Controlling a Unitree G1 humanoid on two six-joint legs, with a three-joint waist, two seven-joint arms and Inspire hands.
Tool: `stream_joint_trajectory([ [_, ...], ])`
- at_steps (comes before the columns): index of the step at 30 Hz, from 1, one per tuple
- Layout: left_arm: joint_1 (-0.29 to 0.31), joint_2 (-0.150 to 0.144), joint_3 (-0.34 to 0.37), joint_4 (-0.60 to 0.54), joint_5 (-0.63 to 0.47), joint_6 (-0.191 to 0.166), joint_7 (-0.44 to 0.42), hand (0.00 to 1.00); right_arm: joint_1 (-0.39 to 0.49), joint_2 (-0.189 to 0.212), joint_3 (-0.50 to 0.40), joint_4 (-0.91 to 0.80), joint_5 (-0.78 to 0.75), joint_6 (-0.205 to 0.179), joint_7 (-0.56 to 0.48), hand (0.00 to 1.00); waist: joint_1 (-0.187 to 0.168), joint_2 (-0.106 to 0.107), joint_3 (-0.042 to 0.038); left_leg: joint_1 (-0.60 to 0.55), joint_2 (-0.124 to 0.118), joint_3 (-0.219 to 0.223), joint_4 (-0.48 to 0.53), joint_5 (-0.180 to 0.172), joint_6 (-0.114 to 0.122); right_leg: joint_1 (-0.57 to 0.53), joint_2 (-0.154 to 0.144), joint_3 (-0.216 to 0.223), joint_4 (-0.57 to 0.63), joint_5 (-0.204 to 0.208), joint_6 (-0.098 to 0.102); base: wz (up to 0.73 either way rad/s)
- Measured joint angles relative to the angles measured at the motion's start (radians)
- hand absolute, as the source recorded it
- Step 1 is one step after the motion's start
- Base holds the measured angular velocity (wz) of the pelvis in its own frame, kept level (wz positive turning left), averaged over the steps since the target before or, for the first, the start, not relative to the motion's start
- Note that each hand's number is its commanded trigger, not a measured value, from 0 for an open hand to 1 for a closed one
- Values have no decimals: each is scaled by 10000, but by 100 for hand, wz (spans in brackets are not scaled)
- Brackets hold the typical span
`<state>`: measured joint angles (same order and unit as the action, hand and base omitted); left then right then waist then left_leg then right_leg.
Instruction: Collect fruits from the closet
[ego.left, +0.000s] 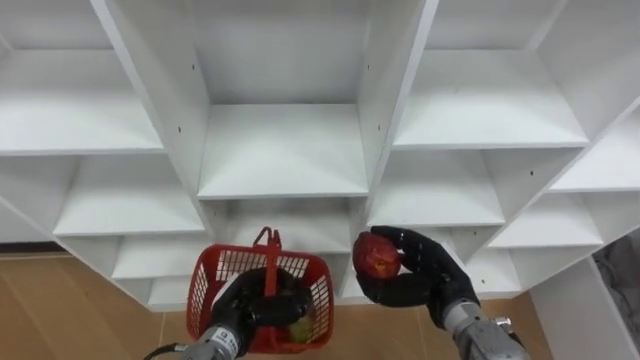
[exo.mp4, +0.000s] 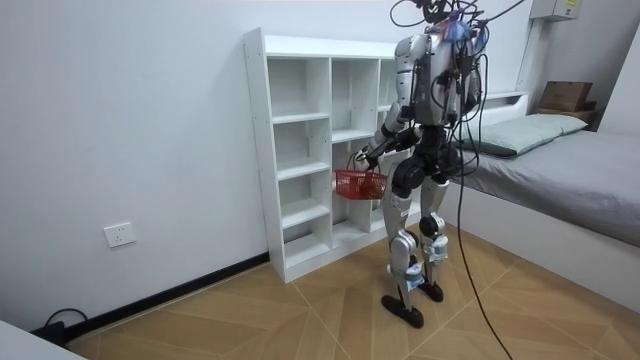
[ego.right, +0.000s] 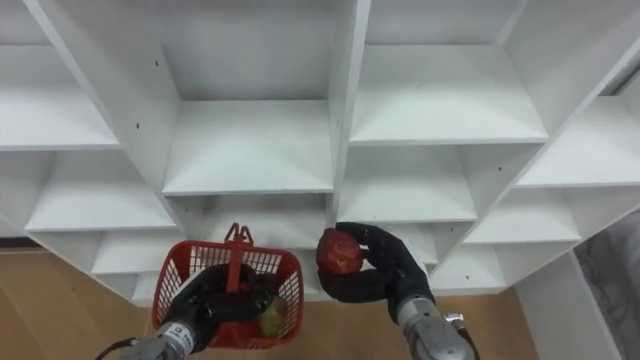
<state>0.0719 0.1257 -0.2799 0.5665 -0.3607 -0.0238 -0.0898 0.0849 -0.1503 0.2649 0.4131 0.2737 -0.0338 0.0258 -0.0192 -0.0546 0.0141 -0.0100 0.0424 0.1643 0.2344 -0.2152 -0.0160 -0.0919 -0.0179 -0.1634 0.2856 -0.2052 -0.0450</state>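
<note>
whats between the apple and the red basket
Nothing: in the left eye view a bare gap separates the red apple from the red basket, with only shelves of the white closet behind.

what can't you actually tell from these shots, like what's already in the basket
Fruit in the red basket: in the eye views the left robot hand, gripping the handle, covers most of the inside. A yellow-green piece shows, but its kind and the count are unclear.
Red apple: its underside is hidden by the right robot hand wrapped round it.
Closet: the lowest shelves are partly behind the basket and hands.
Room view: the basket's contents are too small to tell.
</note>
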Motion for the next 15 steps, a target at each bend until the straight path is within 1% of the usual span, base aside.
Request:
stream_joint_trajectory([
  [4,-64,-1,-10,40,-12,0,-14,100,-104,-3,157,162,-88,0,22,100,9,11,5,-24,54,-2,-13,0,0,33,39,2,-197,96,-29,-6],
  [8,-93,37,-153,53,-5,-1,-15,100,-274,-12,278,522,-151,-2,192,100,3,74,43,-91,121,-54,-29,0,-1,26,105,-9,-322,181,-53,-1],
  [9,-97,41,-168,85,-3,-2,-31,100,-279,-16,276,529,-247,-2,205,100,22,108,63,-100,129,-58,-42,0,-1,26,120,-12,-341,183,-56,0],
  [11,-105,46,-168,154,-4,-1,-79,100,-294,-14,277,529,-499,-3,212,100,32,150,77,-133,143,-60,-42,0,-1,24,143,-18,-401,197,-76,0],
  [13,-103,46,-175,164,-1,-1,-145,100,-328,-9,287,632,-636,-30,238,100,52,193,77,-164,164,-61,-43,0,-1,28,173,-25,-476,225,-93,0],
  [15,-110,87,-225,169,0,-1,-405,100,-480,-26,382,1000,-1127,-83,295,100,67,310,74,-171,173,-78,-42,0,-1,34,179,-27,-474,229,-98,0],
])
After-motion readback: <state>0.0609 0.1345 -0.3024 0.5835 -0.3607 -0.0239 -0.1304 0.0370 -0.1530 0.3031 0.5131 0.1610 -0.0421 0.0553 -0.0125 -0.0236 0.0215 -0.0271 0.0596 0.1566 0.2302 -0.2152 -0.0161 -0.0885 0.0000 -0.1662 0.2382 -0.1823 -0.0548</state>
